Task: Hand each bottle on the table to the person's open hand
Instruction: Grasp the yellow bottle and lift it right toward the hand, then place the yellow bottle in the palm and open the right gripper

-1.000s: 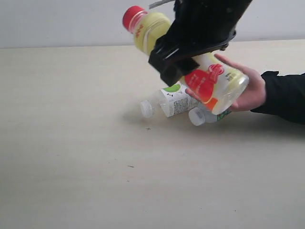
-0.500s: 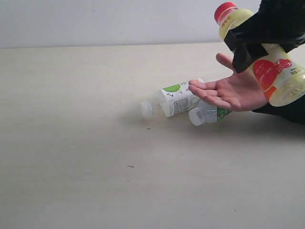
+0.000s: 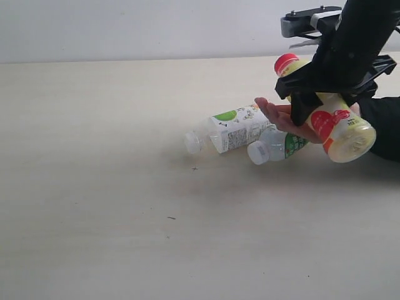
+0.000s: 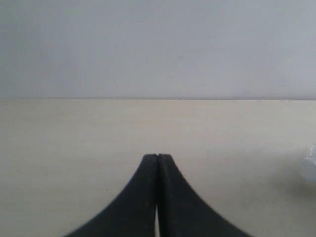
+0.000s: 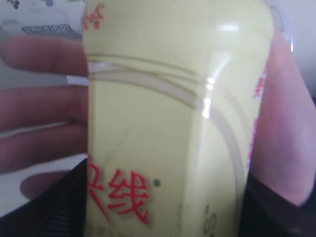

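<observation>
Since half a second ago I have brought the yellow bottle down and in. It hung above and beyond the palm; now it sits low over the person's open hand. My right jaws are clamped across its middle, with the red cap tilted up and the base tipped down towards the wrist.

In the right wrist view the fingers spread out to one side of my grip and the palm edge shows on the other. Whether plastic touches skin yet, I cannot tell.

The danger, as I judge it, is letting go on this slant. The bottle is glossy and round, pale yellow with moulded curves and red print, so it could roll off the palm. Pressing lower could squeeze the fingers.

Just beneath the fingertips, below my jaws, the white-labelled bottle and the green-labelled bottle lie on their sides on the table. A dropped bottle would strike them. My left jaws are pressed together and empty, well apart from all this.
</observation>
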Controlling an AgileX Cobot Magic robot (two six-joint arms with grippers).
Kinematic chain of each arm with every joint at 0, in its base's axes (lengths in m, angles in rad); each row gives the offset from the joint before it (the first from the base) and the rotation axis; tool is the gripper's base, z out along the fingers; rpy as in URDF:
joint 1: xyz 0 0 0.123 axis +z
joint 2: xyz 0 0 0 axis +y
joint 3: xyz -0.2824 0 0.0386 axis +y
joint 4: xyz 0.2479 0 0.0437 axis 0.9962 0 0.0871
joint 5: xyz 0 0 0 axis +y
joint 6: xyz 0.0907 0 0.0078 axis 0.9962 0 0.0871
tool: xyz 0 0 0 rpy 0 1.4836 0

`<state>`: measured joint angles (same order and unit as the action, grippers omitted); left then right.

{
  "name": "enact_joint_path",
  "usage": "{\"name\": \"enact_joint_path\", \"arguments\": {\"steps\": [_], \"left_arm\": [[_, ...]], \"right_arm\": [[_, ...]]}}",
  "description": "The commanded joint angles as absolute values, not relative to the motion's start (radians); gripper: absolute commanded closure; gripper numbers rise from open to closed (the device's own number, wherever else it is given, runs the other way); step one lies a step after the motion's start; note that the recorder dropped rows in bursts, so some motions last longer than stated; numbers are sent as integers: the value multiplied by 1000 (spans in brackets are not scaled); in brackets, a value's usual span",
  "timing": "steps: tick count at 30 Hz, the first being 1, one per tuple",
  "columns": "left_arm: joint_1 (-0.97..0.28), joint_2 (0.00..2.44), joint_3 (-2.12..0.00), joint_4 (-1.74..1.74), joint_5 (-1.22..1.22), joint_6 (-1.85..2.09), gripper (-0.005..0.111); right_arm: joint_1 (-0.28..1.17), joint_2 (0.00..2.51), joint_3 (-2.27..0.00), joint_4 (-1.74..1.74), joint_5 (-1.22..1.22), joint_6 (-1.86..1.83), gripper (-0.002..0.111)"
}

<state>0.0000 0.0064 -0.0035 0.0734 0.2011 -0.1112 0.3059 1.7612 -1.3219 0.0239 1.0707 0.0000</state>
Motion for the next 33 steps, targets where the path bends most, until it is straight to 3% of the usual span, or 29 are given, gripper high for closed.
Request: {"name": "enact_joint_path", "arguments": {"steps": [1,9,12,18,22,27,33], "left_arm": [[0,0,0,76,199,-109,107],[0,0,0,76,199,-109,107],[0,0,0,76,199,-109,107],[0,0,0,76,199,-109,107],[0,0,0,76,199,-109,107],[0,0,0,76,199,-109,107],[0,0,0,76,199,-109,107]], "right_arm": [[302,1788,-1325,24,1025,0,108],[302,1798,-1325,21,1018,0,105],[302,1798,-1325,21,1018,0,91],[302,1798,-1325,21,1021,0,53],[302,1798,-1325,21,1019,0,37],[302,1798,-1325,21,1016,0,31],[302,1798,-1325,21,1004,0,31]]}}
